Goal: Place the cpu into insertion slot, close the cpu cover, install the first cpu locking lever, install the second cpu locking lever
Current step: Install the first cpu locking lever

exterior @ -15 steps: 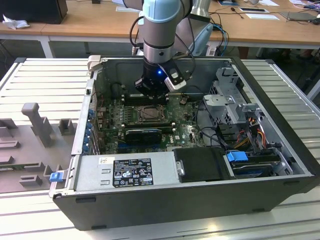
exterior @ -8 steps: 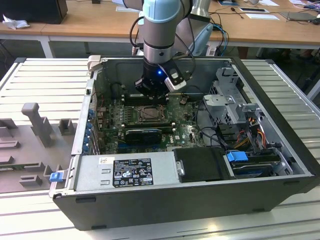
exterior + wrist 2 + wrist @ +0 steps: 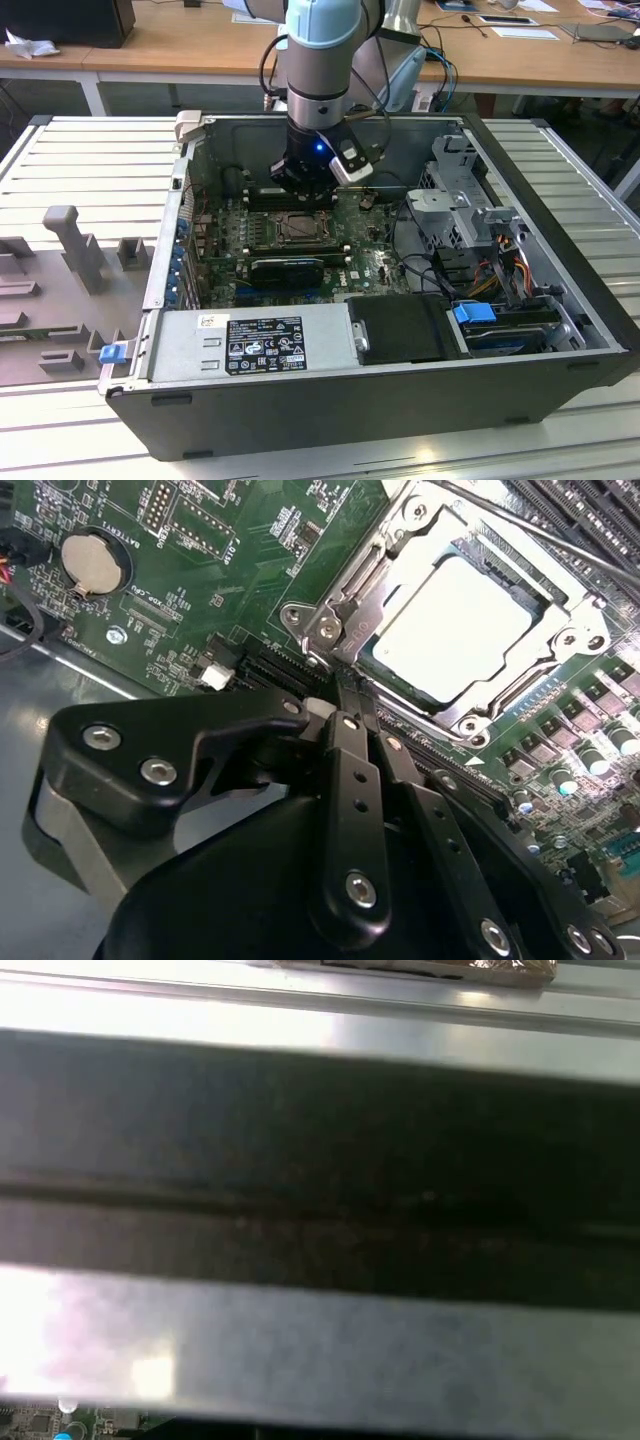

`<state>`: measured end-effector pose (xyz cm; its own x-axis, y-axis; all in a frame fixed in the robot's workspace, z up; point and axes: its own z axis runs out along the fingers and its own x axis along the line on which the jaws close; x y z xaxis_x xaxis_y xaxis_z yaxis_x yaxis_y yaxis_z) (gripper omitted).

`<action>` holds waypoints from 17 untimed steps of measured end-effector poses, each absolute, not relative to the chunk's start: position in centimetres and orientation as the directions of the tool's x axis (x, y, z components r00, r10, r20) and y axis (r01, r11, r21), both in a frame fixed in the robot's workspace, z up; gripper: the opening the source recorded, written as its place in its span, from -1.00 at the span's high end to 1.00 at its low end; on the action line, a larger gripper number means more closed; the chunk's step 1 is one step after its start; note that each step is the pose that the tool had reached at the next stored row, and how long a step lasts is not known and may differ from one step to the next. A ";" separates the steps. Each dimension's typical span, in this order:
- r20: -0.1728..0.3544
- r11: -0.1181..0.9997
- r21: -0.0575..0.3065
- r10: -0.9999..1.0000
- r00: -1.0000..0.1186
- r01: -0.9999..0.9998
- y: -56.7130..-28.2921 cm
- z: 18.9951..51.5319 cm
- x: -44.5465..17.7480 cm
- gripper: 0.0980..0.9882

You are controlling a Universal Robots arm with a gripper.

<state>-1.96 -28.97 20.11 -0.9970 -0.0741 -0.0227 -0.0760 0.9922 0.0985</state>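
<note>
1. Your insertion slot [image 3: 465, 630] lies on the green motherboard [image 3: 240, 560], straight ahead of the claw's tips.
2. The cpu [image 3: 462, 630] already sits inside it, cover frame down around it.
3. Your claw [image 3: 355, 705] is clenched, holding nothing, tips just beside the socket's corner.

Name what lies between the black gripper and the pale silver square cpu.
In the second wrist view, the silver metal cpu cover's screwed corner lies between them.
</note>
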 end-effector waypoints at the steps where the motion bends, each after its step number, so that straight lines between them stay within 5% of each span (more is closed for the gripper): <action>1: -0.022 0.992 0.099 -0.074 -0.997 -0.076 -29.0 20.0 -1.9 0.98; 17: -0.025 0.989 0.124 -0.074 -0.997 -0.076 -29.2 22.0 -1.9 0.98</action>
